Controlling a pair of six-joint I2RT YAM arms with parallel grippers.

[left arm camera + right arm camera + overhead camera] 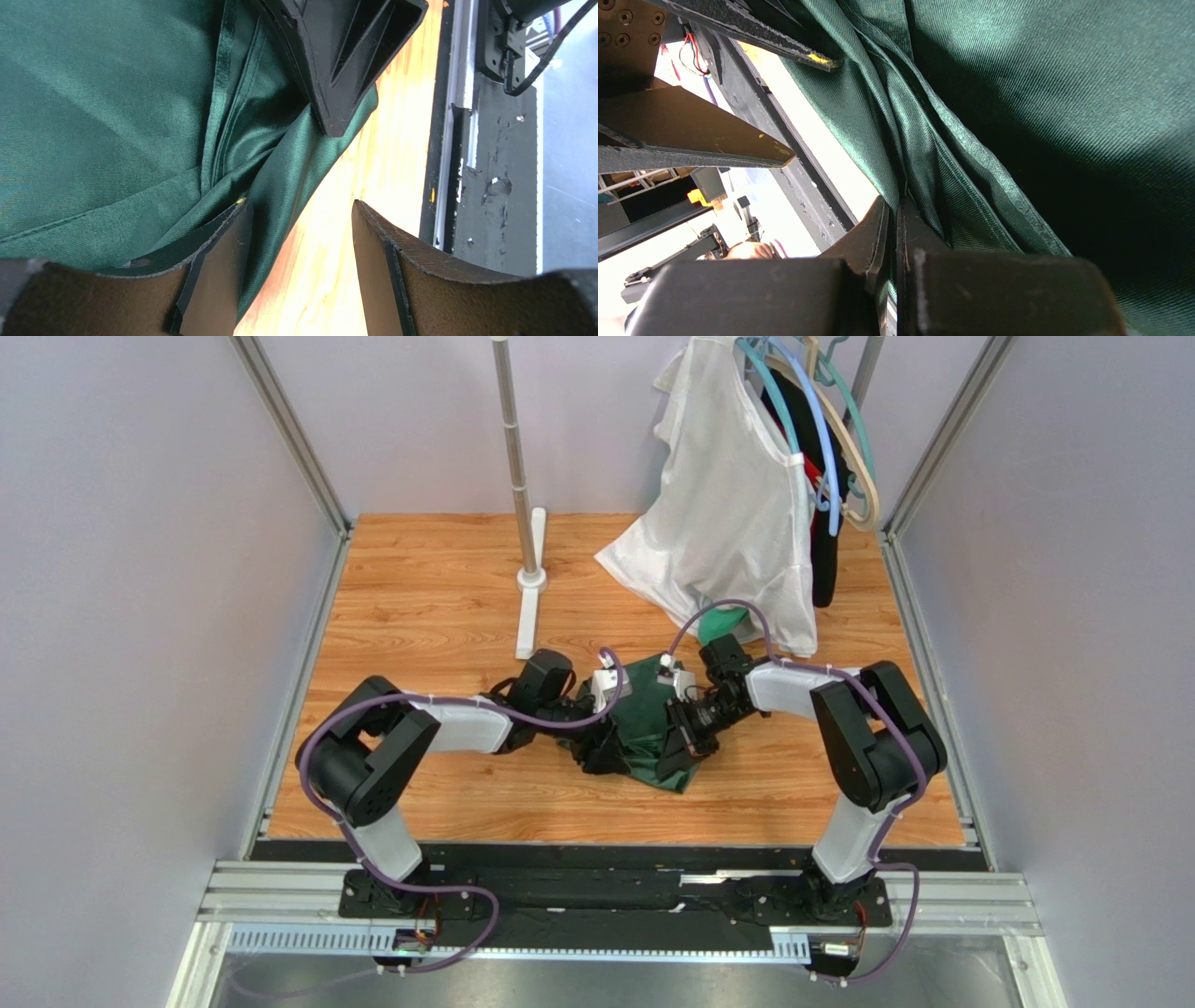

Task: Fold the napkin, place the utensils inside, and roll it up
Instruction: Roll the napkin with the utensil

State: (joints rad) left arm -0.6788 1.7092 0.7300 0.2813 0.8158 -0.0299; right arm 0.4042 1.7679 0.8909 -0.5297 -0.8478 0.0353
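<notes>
Sitting bunched at the middle of the table [421,616], 1 napkin [648,717] is being met from 2 sides. The right gripper [893,213] is pinching 1 fold of it, jaws closed tight. The left gripper [300,241] is holding its jaws apart, gripping nothing, the napkin's edge lying partly between them.
</notes>
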